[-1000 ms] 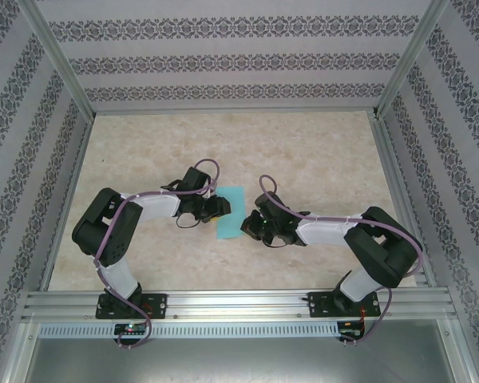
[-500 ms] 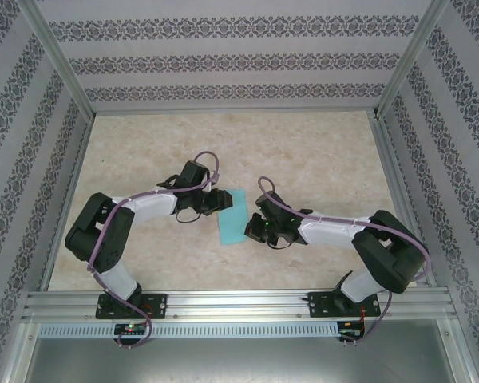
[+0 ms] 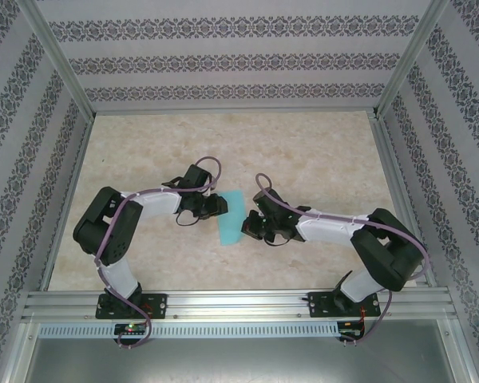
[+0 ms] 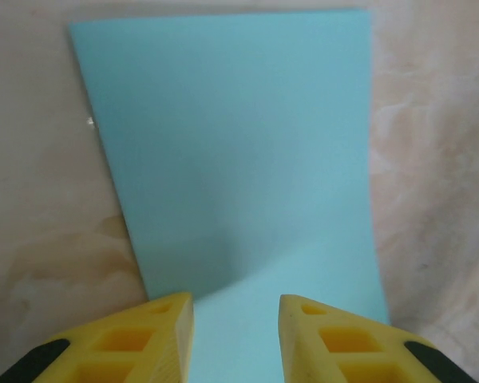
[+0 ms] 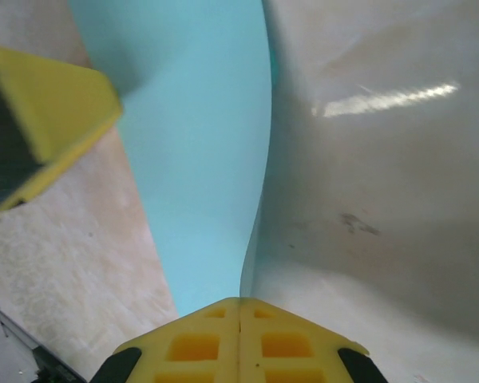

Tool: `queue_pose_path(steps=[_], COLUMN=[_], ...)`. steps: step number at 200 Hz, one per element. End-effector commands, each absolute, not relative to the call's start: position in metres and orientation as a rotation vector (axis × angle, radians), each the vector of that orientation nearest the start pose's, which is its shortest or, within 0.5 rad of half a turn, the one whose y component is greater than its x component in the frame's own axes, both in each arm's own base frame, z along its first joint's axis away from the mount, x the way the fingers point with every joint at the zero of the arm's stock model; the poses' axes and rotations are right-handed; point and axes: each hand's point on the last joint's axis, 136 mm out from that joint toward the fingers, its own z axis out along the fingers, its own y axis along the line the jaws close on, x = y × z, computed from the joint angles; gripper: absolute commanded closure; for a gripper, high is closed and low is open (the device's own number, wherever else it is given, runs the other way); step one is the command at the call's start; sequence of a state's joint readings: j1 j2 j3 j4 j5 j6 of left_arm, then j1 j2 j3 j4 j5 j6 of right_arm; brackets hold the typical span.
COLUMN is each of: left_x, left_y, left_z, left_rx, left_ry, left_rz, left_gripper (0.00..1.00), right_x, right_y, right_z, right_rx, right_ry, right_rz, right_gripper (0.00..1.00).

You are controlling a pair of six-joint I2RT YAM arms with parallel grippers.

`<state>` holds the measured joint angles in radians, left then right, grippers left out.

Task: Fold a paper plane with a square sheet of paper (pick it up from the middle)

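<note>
The right gripper had its yellow fingers pressed together on one edge of the square sheet of paper, pinching it so that this side curled up off the table. The left gripper stood opposite with its fingers parted by a narrow gap. A flat part of the paper ran under that gap, but whether the pads touched it could not be told. From above, the turquoise sheet lay between the two grippers near the middle of the table and showed as a narrow strip.

The step in hand looked like an early lengthwise fold, far from the finished shape. To do it well, the right gripper would need to carry its edge over in a low arc and lay it true on the opposite edge, corners matched, without tugging the sheet sideways. The left gripper would best pin the resting half near the intended crease, pressing lightly, since thin paper buckles or slides. A crooked crease here would likely spoil every later fold.

As for containers, the only thing enclosing anything was the booth of patterned walls. Within it sat the table with the sheet and both arms.
</note>
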<state>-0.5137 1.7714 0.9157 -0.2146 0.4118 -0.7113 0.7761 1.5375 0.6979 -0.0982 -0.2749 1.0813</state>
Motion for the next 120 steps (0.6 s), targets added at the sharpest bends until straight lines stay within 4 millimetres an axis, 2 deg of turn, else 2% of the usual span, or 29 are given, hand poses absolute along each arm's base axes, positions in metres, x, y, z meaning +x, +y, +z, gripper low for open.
queue_pose_path(steps=[1, 44, 84, 120], left_x=[0.303, 0.302, 0.301, 0.302], left_y=[-0.246, -0.246, -0.247, -0.248], left_z=[0.012, 0.01, 0.013, 0.016], left_rx=[-0.119, -0.117, -0.105, -0.1], left_ry=[2.875, 2.884, 2.879, 2.873], left_rz=[-0.815, -0.81, -0.821, -0.827], left_gripper=[0.66, 0.66, 0.66, 0.66], right_x=[0.241, 0.252, 0.261, 0.266], right_y=[0.304, 0.318, 0.329, 0.329], right_z=[0.059, 0.063, 0.057, 0.049], right_rx=[0.3, 0.288, 0.277, 0.3], right_ry=[2.741, 2.728, 2.729, 2.735], right_rz=[1.063, 1.089, 1.096, 1.064], right_gripper=[0.98, 0.97, 0.97, 0.97])
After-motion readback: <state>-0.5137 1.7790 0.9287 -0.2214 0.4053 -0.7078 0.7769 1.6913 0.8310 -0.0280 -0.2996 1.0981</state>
